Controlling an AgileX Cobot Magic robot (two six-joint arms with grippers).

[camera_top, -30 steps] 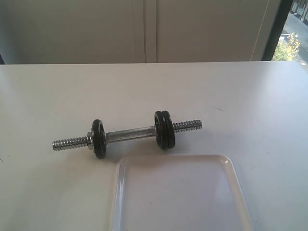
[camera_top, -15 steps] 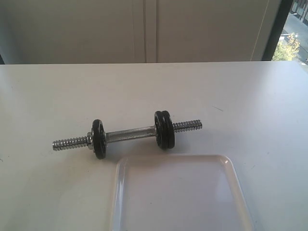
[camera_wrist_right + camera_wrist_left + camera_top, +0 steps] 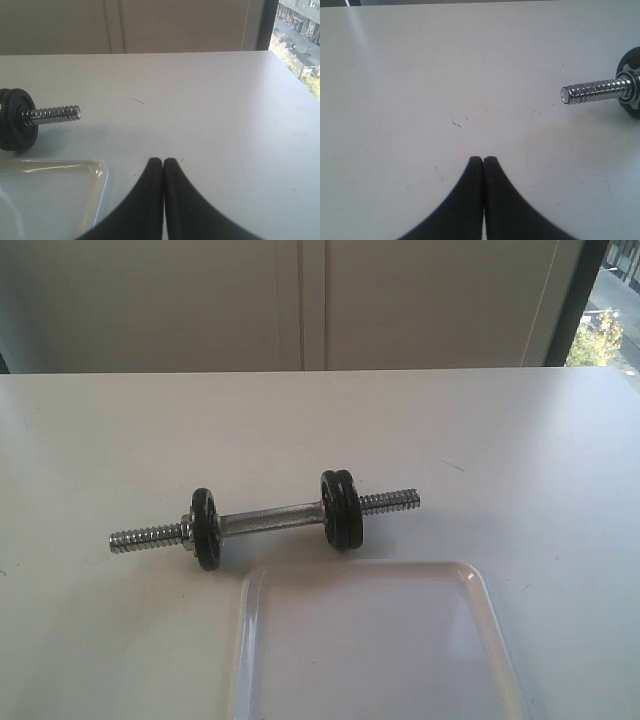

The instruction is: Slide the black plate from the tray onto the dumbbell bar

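The dumbbell bar (image 3: pixel 270 520) lies on the white table just behind the tray (image 3: pixel 495 635). One black disc (image 3: pixel 204 529) sits on its left end beside a silver collar nut (image 3: pixel 187 531), and two black discs (image 3: pixel 342 509) sit together on its right end. Nothing lies in the part of the tray that shows, so no loose black plate is in sight. My left gripper (image 3: pixel 483 159) is shut and empty over bare table, apart from the bar's left threaded end (image 3: pixel 592 92). My right gripper (image 3: pixel 163 160) is shut and empty beside the tray corner (image 3: pixel 97 172), away from the right threaded end (image 3: pixel 50 114). Neither gripper shows in the exterior view.
The white table (image 3: pixel 500 440) runs back to a pale panelled wall (image 3: pixel 310 300). A window (image 3: pixel 600 330) is at the far right. The table's right edge (image 3: pixel 295 80) shows in the right wrist view.
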